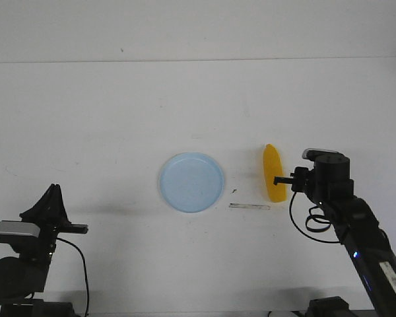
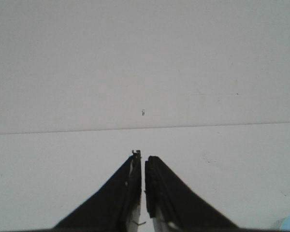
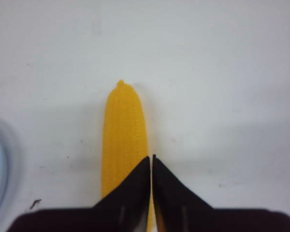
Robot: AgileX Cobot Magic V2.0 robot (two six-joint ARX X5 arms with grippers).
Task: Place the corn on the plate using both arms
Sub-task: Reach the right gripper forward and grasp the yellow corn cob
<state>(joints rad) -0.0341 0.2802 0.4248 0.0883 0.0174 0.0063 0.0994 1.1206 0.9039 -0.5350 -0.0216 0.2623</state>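
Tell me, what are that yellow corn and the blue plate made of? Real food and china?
Probably neither. The corn looks like moulded plastic: uniform bright yellow, tiny regular bumps, slight sheen. The plate also looks plastic: pale blue, thin, with a shallow rim and soft, matte-looking finish, though china can't be ruled out.

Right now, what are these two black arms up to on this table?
The right arm's gripper hovers over the near end of a yellow toy corn cob, its fingers pressed together rather than around it. The corn lies on the white table, to the right of an empty pale-blue plate. The left arm's gripper waits at the near left, also shut and empty.
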